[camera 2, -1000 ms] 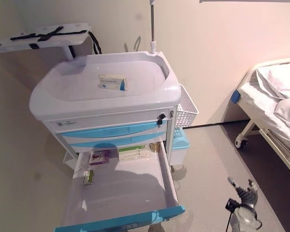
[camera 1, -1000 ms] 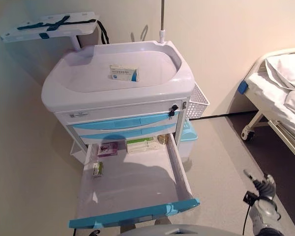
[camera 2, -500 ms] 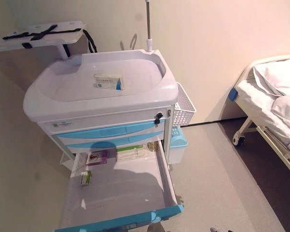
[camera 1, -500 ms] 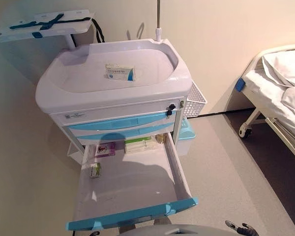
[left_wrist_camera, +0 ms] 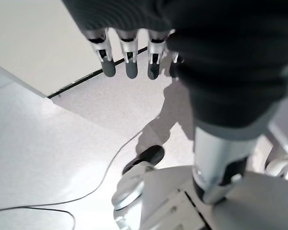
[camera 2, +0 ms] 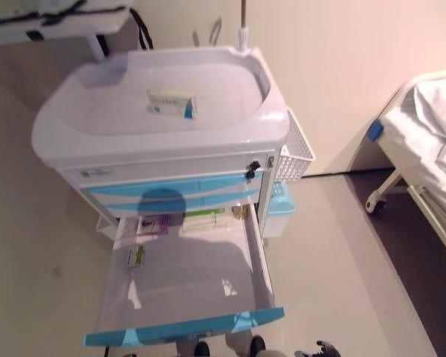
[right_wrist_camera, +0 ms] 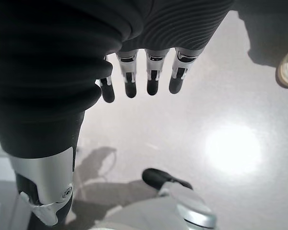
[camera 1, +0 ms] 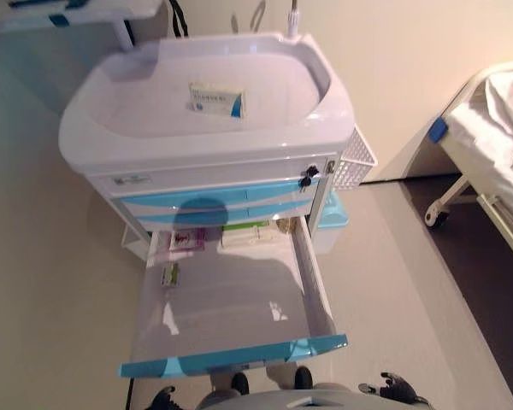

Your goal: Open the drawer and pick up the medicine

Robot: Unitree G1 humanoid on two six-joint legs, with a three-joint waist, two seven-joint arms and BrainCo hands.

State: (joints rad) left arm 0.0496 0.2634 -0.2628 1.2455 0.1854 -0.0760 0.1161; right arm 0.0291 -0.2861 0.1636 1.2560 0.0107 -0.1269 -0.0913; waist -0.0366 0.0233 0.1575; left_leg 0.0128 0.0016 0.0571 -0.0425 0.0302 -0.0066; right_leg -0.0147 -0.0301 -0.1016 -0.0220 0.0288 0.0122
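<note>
Left eye view shows the medical cart [camera 1: 205, 145] by the wall with its bottom drawer [camera 1: 231, 303] pulled fully out. Inside the drawer, a small green medicine box [camera 1: 168, 274] lies near the left wall, a pink packet [camera 1: 186, 240] sits at the back left corner, and a white-green box [camera 1: 245, 235] lies along the back edge. Another white-blue box [camera 1: 215, 99] rests in the cart's top tray. A white wire basket [camera 1: 357, 161] hangs on the cart's right side. The left robot hand [left_wrist_camera: 129, 57] hangs over the floor, fingers straight, holding nothing. The right robot hand [right_wrist_camera: 144, 76] is likewise relaxed and empty above the floor.
</note>
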